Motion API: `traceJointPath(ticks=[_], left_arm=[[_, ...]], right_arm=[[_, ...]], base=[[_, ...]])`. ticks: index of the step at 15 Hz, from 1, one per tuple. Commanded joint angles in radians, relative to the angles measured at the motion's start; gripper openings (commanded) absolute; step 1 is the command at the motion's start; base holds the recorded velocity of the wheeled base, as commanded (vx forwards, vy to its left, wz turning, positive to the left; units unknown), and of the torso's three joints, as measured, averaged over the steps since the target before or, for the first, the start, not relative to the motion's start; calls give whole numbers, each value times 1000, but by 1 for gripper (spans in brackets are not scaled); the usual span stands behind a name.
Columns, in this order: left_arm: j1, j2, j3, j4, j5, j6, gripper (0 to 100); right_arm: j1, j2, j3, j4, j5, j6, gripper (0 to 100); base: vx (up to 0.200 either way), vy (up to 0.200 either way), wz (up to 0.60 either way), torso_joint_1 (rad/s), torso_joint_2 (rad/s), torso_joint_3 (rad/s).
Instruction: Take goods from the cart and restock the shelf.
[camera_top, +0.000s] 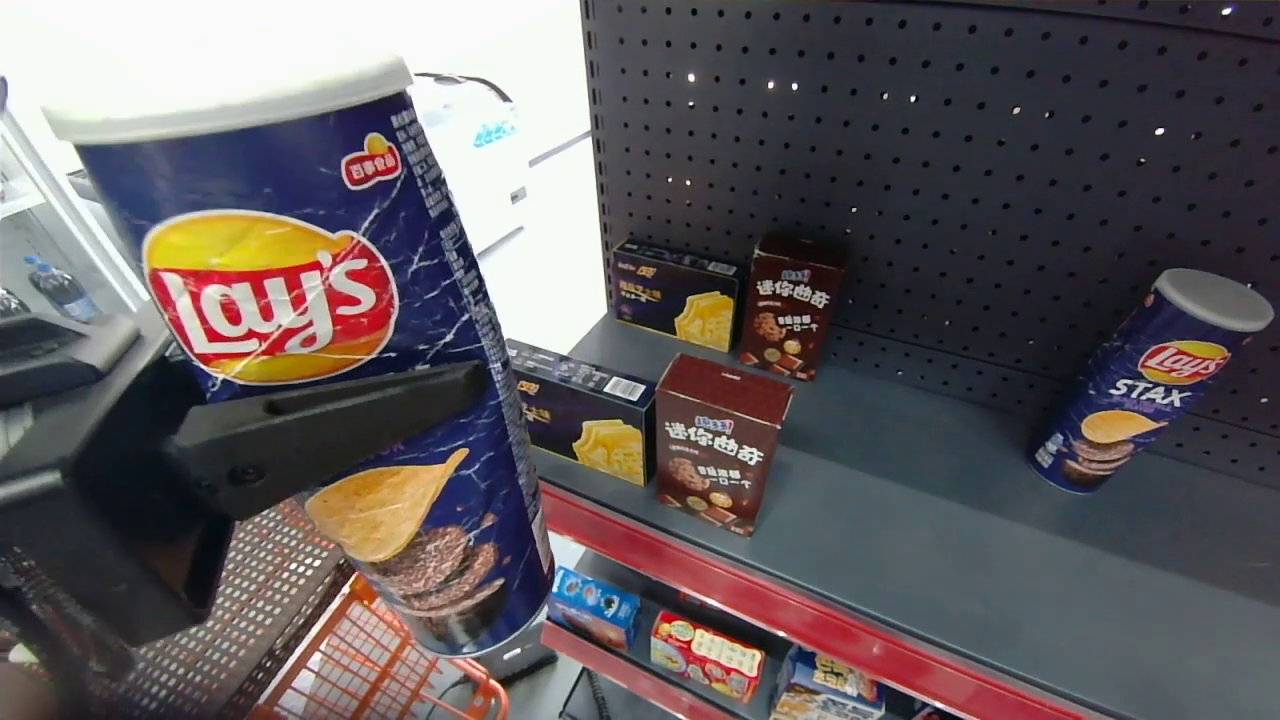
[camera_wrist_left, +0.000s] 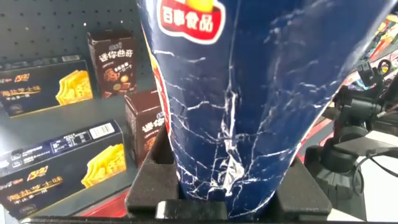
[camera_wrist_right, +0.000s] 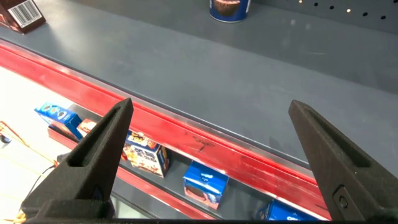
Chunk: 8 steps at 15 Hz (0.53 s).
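Up close on the left, the left gripper (camera_wrist_left: 228, 190) is clamped around a tall dark-blue potato chip canister (camera_top: 290, 270) with a white lid, holding it up in the air with the lid end on top. One black finger (camera_top: 330, 410) crosses the front of the tube about halfway down its side. Below the canister sits the orange wire cart (camera_top: 350, 660).

Just right of the held canister is the dark grey shelf (camera_top: 900, 540), with a red front edge (camera_top: 800, 610) and a black pegboard (camera_top: 950, 150) behind it. Near the shelf's left end a dark-blue box (camera_top: 585, 415) stands at the front with a brown cookie box (camera_top: 720, 445) just beside it. A second dark-blue box (camera_top: 675, 295) and a second brown cookie box (camera_top: 792, 305) stand behind them, close to the pegboard. On the tier underneath, a blue pack (camera_top: 593, 605) and a red pack (camera_top: 705, 655) are stocked.

Further right, well apart from the boxes, another chip canister (camera_top: 1140, 385) stands at the back of the shelf by the pegboard.

The right gripper (camera_wrist_right: 211, 104) hangs above the shelf's red edge, its fingers spread wide and gripping nothing.
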Motion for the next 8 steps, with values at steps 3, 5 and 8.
traceJointPath(ticks=[3,5,8], left_arm=[[-5,17,-35,0,-3,0,0],[-8,17,-61,0,-3,0,0],[-18,17,-64,0,-3,-2,0]], right_arm=[[0,0,0,0,0,0,100],[0,0,0,0,0,0,100],[0,0,0,0,0,0,100]], base=[[0,0,-600,-1,-1,4],[0,0,-600,7,2,2],[0,0,-600,1,-1,4]])
